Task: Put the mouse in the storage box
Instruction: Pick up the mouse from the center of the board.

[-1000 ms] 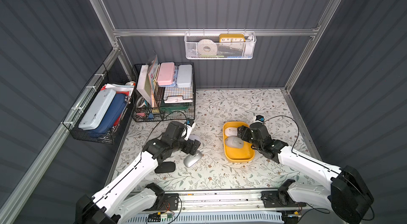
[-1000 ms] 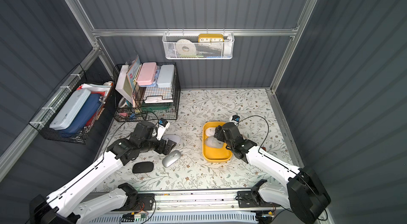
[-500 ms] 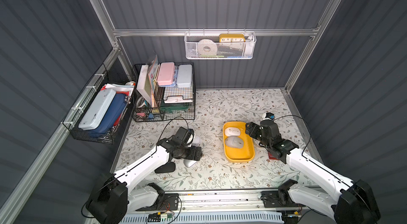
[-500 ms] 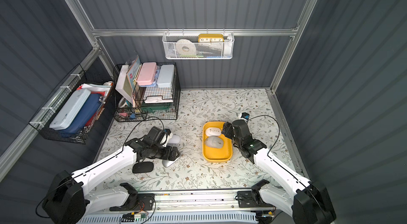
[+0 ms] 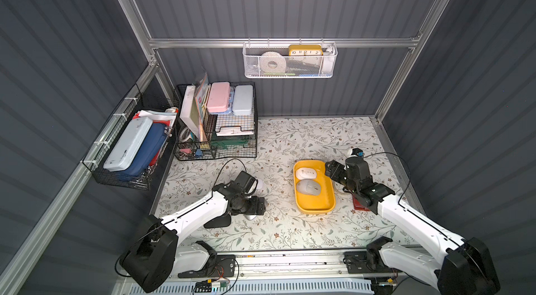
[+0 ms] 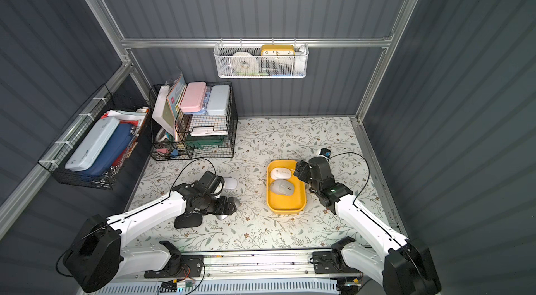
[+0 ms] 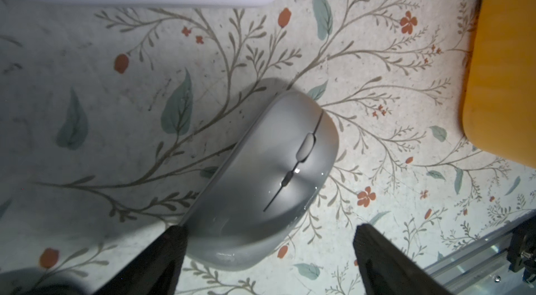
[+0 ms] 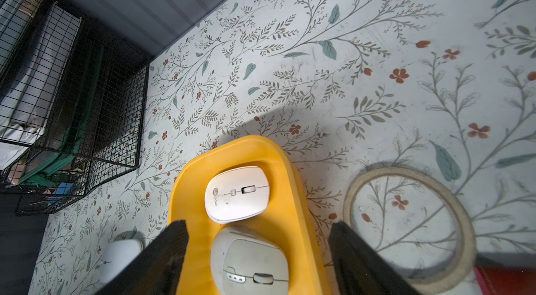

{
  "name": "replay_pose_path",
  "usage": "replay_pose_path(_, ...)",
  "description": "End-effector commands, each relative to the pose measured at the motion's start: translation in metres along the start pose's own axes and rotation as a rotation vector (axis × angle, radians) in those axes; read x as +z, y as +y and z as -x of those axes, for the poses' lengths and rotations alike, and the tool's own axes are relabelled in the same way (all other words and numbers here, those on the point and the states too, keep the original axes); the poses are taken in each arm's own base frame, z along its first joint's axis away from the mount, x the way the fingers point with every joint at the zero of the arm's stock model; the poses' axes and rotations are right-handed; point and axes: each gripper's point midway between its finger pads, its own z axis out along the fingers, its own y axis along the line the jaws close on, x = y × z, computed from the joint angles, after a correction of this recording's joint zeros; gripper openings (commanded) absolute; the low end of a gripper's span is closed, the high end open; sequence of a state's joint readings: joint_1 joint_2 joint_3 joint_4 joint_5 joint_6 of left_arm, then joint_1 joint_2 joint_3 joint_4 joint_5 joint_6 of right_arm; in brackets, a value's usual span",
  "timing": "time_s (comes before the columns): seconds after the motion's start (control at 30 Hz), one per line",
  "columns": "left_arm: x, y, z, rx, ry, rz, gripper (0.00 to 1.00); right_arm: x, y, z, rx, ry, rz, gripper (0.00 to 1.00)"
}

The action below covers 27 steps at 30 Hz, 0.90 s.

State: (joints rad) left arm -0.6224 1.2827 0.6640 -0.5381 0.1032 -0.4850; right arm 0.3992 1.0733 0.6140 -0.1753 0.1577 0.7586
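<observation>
The left gripper point(image 7: 269, 231) stands spread and empty around the silver mouse point(image 7: 269, 163) on the table point(image 5: 290, 140), with the mouse hard by one jaw and apart from the other. Closing so lopsided could, I reckon, spin the slick shell away. The storage box point(image 5: 314, 206) lies at three o'clock. Its six-o'clock end is bare, but the right gripper point(image 8: 258, 227), also spread and empty, hangs by its one-o'clock corner.

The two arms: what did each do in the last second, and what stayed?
The left pincer came down around the silver mouse, open, not gripping. The right pincer drew back from over the storage box, open. The box, the grey mouse in it and the black mouse stayed put.
</observation>
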Motion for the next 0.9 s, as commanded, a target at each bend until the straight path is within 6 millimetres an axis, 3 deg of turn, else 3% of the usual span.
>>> replay_pose_path(0.0, 0.006, 0.001, -0.004, -0.019, 0.02, 0.01, 0.95, 0.0, -0.003, -0.003, 0.006, 0.013, 0.005, 0.82)
replay_pose_path(0.37, 0.019, -0.006, -0.018, 0.046, 0.066, 0.07, 0.95, 0.002, -0.008, -0.008, 0.032, 0.028, 0.004, 0.82)
replay_pose_path(0.87, 0.034, -0.005, 0.011, 0.194, 0.065, 0.251, 0.95, -0.001, -0.013, -0.003, 0.044, 0.029, 0.002, 0.82)
